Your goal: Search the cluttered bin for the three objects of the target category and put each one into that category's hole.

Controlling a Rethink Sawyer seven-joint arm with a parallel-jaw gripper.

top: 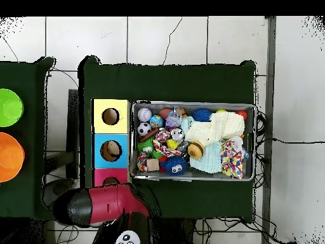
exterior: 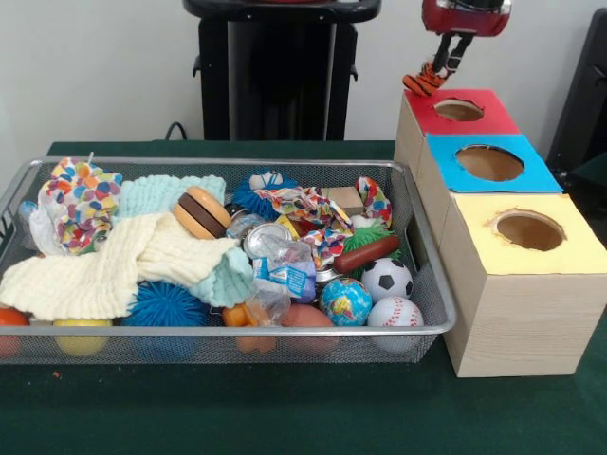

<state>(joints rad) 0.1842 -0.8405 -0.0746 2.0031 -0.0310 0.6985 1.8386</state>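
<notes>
gripper (exterior: pixel 432 76) is clamped on a small orange-and-black striped toy (exterior: pixel 421 81), hanging just above and left of the red-topped box's hole (exterior: pixel 459 110), near its edge. judgement: the step is the drop, so centre over the opening before letting go; the toy sits off toward the box's left rim and a release here could land it on the red top (exterior: pixel 493 121) or off the side. what the toy is, i can't tell. blue-topped box (exterior: pixel 488 163) and yellow-topped box (exterior: pixel 528 230) are next in the row, holes open, not in the path. wire bin (exterior: pixel 432 313) is still full: soccer ball (exterior: pixel 387 279), baseball (exterior: pixel 395 312), globe ball (exterior: pixel 345 300), hotdog toy (exterior: pixel 367 253), cream cloth (exterior: pixel 104 270), burger toy (exterior: pixel 202 212), all well away from the arm. overhead, the arm (top: pixel 105 204) covers most of the red box, so alignment can't be checked there.
</notes>
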